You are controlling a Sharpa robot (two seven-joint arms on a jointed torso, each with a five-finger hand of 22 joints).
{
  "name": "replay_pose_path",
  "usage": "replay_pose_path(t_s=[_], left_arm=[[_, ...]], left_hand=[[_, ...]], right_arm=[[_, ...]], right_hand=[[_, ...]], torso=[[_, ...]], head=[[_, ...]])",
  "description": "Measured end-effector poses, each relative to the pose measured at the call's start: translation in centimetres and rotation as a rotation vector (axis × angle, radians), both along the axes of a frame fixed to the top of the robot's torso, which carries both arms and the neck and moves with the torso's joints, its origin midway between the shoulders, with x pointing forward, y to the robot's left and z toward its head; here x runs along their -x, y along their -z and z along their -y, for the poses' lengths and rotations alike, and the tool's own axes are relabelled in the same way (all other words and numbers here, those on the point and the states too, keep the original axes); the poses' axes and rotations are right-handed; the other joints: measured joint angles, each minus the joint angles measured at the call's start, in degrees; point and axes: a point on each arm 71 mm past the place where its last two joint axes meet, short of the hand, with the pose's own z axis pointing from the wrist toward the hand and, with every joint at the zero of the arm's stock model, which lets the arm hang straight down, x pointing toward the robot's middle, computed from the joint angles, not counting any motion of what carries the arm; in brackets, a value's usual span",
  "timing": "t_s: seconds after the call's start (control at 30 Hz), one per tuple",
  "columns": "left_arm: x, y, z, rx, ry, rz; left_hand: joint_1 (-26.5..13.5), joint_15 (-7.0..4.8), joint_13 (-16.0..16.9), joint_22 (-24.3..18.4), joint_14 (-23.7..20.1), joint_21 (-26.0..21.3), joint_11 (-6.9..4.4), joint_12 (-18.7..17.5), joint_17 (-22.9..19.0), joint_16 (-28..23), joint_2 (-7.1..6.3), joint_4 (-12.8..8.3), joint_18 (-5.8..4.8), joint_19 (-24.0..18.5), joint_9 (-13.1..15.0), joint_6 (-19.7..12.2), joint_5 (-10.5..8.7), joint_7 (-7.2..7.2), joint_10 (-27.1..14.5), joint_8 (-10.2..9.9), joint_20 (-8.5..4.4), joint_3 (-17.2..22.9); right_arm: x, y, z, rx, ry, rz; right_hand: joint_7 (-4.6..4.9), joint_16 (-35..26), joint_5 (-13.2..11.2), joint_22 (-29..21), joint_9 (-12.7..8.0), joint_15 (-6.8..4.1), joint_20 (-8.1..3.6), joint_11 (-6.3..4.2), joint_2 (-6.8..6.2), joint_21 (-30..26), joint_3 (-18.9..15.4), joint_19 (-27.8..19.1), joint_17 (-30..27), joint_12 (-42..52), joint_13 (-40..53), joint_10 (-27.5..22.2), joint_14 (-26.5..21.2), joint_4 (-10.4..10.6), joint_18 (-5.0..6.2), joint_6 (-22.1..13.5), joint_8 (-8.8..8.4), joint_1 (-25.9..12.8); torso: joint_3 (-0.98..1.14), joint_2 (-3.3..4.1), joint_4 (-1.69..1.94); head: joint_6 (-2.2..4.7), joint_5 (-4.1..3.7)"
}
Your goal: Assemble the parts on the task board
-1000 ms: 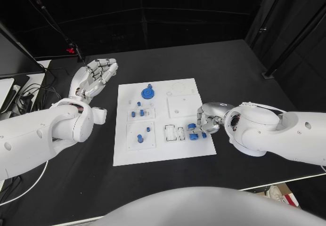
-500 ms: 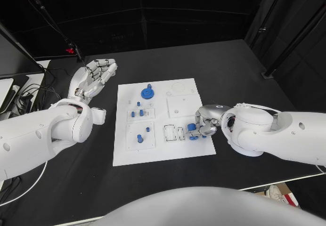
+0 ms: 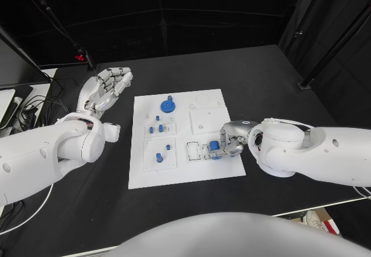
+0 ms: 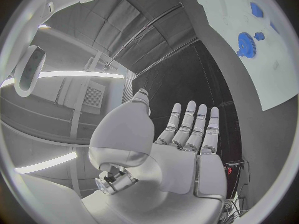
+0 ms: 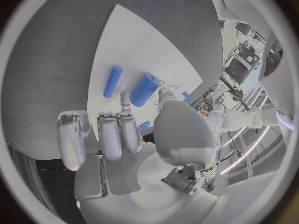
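Head view: board (image 3: 185, 171) mid-desk (image 3: 271, 75), right robot hand (image 3: 230, 140) pinching a blue peg (image 3: 213, 146) over its near right part. Left wrist: left robot hand (image 4: 187, 139) flat, fingers straight, empty. Right wrist: peg (image 5: 144, 89) between fingertips, another peg (image 5: 112, 81) lying beside it.

Black bench (image 3: 255, 69) w/ matte top, dark curtain backdrop (image 3: 193, 27) behind it. Black stand pole (image 3: 66, 35) slants in at far left corner, small red clip (image 3: 80, 55) on it. Black cables (image 3: 35, 107) trail off bench's left edge, beside a pale side table (image 3: 8, 104). Another dark pole (image 3: 332, 48) leans at far right.
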Motion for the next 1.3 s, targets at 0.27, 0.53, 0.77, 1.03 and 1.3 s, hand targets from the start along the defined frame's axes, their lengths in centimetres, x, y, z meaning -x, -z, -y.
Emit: replay_pose_path(t_s=[0.27, 0.53, 0.77, 1.03, 1.3], left_arm=[[0.0, 0.0, 0.0, 0.0, 0.0, -0.001], [0.0, 0.0, -0.2, 0.0, -0.001, -0.001], [0.0, 0.0, -0.2, 0.0, -0.001, -0.001], [0.0, 0.0, -0.1, 0.001, 0.0, -0.002], [0.0, 0.0, -0.1, 0.001, 0.002, -0.002]], left_hand=[[0.0, 0.0, 0.0, 0.0, 0.0, 0.0, 0.0, 0.0, 0.0, 0.0, 0.0, 0.0, 0.0, 0.0, 0.0, 0.0, 0.0, 0.0, 0.0, 0.0, 0.0, 0.0], [0.0, 0.0, 0.0, 0.0, 0.0, 0.0, 0.0, 0.0, 0.0, 0.0, 0.0, 0.0, 0.0, 0.0, 0.0, 0.0, 0.0, 0.0, 0.0, 0.0, 0.0, 0.0], [0.0, 0.0, 0.0, 0.0, 0.0, 0.0, 0.0, 0.0, 0.0, 0.0, 0.0, 0.0, 0.0, 0.0, 0.0, 0.0, 0.0, 0.0, 0.0, 0.0, 0.0, 0.0], [0.0, -0.18, -0.1, 0.0, -0.2, 0.0, 0.0, 0.2, -0.1, 0.3, 0.0, 0.0, 0.0, 0.0, -0.1, -0.1, 0.26, 0.12, 0.0, 0.0, 0.0, 0.0], [0.0, -0.2, -0.1, -0.1, -0.2, 0.0, 0.0, 0.2, -0.1, 0.3, 0.0, 0.0, 0.0, 0.0, -0.1, -0.2, 0.25, 0.21, 0.0, 0.0, 0.0, 0.0]], right_arm=[[0.0, 0.9, -0.3, 0.001, -0.002, -0.016], [0.0, 1.2, -0.4, -0.007, 0.005, -0.003], [0.0, 1.2, -0.4, -0.014, 0.009, 0.004], [-0.2, 1.4, -0.4, -0.017, 0.014, 0.007], [-0.3, 1.6, -0.4, -0.019, 0.018, 0.001]], right_hand=[[0.24, 0.0, 0.0, 0.0, 0.2, -0.21, -0.36, -0.07, 1.25, 0.0, 0.5, 0.0, 0.0, 0.0, 0.0, 0.1, 0.2, -0.2, 0.01, 0.5, 0.01, 0.7], [0.26, 0.0, 0.0, 0.0, 4.9, -0.41, -0.4, -0.07, 1.66, 0.0, 0.5, 0.0, 0.0, 0.0, 0.0, 0.1, 0.0, -0.2, 0.0, 0.7, 0.01, 1.1], [0.34, 0.0, 0.0, 0.0, 7.7, -0.41, -0.4, -0.07, 1.96, 0.0, 0.5, 0.0, 0.0, 0.0, 0.0, 0.1, 0.0, -0.2, 0.01, 0.8, -0.01, 1.4], [-0.01, 0.0, 0.7, 0.0, 12.8, -0.4, -0.4, -0.07, 2.38, 0.0, 0.5, 0.0, 0.0, 0.0, 0.0, 0.1, 0.0, -0.2, 0.01, 0.6, -0.2, 1.8], [0.42, 0.0, 2.2, 0.0, 23.2, -0.4, -0.39, -0.07, 3.75, 0.0, 0.5, 0.0, 0.0, 0.0, 0.0, 0.1, 0.0, -0.2, 0.01, -1.6, -0.56, 3.7]], torso=[[-0.05, -0.02, 0.0], [-0.04, -0.01, -0.02], [-0.02, 0.04, -0.03], [-0.02, 0.04, -0.03], [-0.02, 0.02, -0.03]], head=[[0.0, 0.02], [0.0, 0.12], [0.0, 0.01], [0.0, -0.29], [0.0, -0.27]])
